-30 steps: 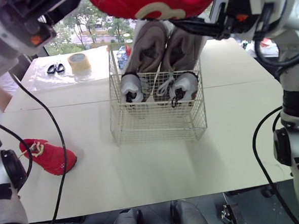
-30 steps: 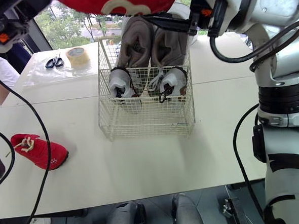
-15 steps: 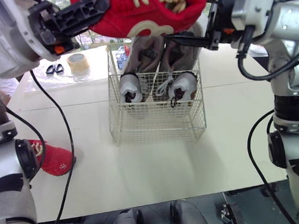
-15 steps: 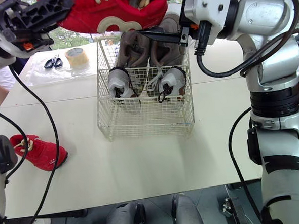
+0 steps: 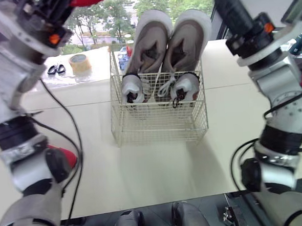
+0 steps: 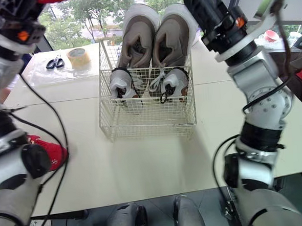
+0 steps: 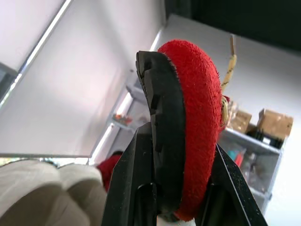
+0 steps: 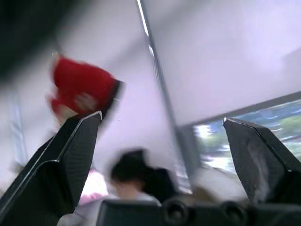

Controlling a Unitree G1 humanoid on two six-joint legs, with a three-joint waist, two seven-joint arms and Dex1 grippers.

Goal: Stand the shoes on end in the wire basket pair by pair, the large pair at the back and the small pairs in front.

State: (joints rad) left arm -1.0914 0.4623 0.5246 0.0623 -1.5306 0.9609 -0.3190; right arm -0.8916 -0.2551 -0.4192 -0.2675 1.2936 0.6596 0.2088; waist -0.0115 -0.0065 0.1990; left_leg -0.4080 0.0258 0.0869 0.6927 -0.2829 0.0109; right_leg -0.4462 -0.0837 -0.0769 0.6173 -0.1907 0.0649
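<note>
large pair (image 5: pixel 163 56) upright at back of wire basket (image 5: pixel 159 125); tape roll (image 5: pixel 79 62) behind-left.

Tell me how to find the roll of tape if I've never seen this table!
Start at the white table and find the wire basket with the big grey shoes standing in it. Look to the robot's left of the basket, near the table's far edge, where the roll of tape lies beside the scissors. The tape is a round tan ring with a hole in its middle; the scissors are black.

Small white shoe pair stands in front in white wire basket (image 5: pixel 160 130), open from above; tall taupe suede shoe pair (image 5: pixel 185 44) blocks the back row.
</note>
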